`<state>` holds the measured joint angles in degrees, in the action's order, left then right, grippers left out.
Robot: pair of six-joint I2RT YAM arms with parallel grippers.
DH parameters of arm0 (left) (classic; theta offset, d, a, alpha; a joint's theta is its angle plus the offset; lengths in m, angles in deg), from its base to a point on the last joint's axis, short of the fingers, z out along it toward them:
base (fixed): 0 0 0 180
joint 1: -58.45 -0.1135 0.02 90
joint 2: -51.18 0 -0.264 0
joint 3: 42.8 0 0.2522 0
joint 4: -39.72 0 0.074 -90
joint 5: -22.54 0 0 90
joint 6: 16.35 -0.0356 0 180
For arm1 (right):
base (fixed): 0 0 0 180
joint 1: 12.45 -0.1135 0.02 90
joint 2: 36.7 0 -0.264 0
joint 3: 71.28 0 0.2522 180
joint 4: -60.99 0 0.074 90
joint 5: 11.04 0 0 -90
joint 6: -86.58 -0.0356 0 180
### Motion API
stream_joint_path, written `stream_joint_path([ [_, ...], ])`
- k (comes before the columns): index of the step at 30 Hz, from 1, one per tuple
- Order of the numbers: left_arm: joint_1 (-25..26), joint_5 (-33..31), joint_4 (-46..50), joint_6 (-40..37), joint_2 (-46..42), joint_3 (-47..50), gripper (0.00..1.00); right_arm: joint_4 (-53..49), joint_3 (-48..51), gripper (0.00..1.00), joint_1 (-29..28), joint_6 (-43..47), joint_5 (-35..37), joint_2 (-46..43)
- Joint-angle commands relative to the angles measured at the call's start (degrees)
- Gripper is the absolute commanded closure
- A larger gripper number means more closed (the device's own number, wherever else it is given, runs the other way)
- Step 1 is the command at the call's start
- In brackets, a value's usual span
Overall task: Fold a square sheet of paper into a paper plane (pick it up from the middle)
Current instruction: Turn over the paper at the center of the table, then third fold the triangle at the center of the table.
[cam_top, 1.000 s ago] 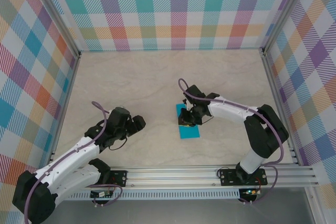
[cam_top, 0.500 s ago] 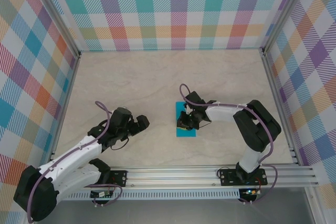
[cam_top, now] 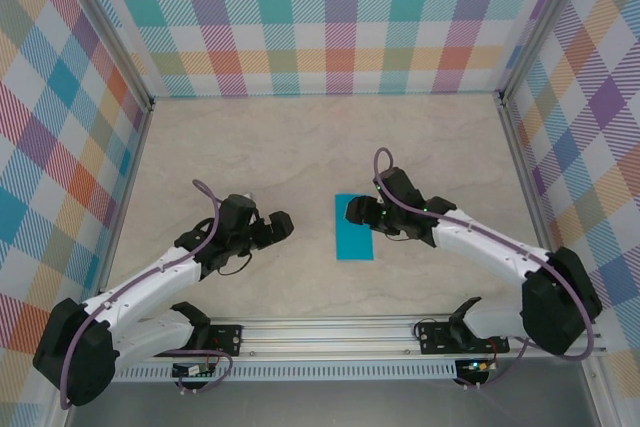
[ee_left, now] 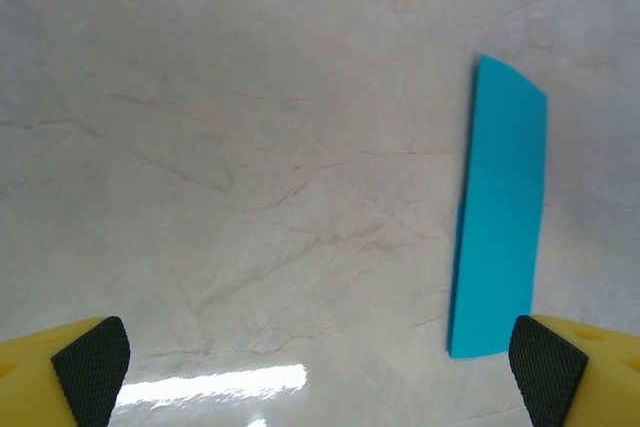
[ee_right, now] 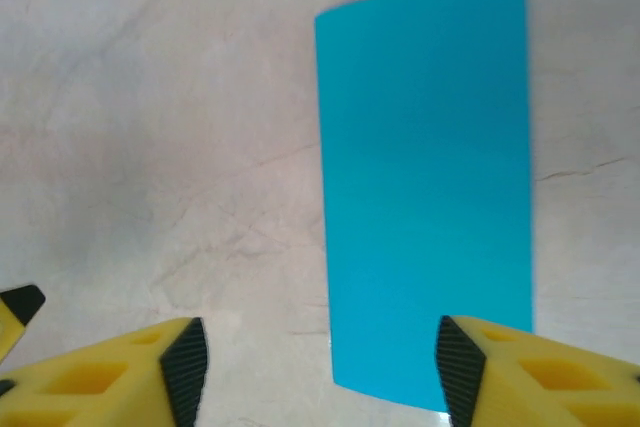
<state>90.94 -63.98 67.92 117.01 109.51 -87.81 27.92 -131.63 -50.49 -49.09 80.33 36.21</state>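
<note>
The square sheet of paper lies flat on the table as a narrow teal rectangle, apparently folded once. The left gripper and right gripper flank it, jaws apart, holding nothing. The nose and wing folds seem still to be made.

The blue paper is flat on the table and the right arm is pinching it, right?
Not quite. The paper does lie flat on the table, but the right jaws are open and pinch nothing. The right wrist view shows it.
</note>
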Motion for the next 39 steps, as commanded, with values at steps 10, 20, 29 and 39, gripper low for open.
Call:
stream_joint_path([
  [10,0.5,6.4,-10.0,-2.1,-0.8,0.2,0.01,2.4,12.6,0.00,2.3,-5.2,11.3,-12.1],
  [20,9.1,5.1,-17.8,-2.1,24.1,-10.4,0.38,11.9,19.5,0.03,7.7,-6.4,-3.1,-10.3],
  [29,11.0,7.4,-18.1,-2.3,41.2,-23.9,0.62,14.5,21.5,0.18,11.9,-2.8,-13.1,-12.3],
  [39,11.0,8.3,-14.9,-2.4,51.1,-32.6,0.75,18.0,19.8,0.33,12.1,-4.1,-22.2,-5.1],
])
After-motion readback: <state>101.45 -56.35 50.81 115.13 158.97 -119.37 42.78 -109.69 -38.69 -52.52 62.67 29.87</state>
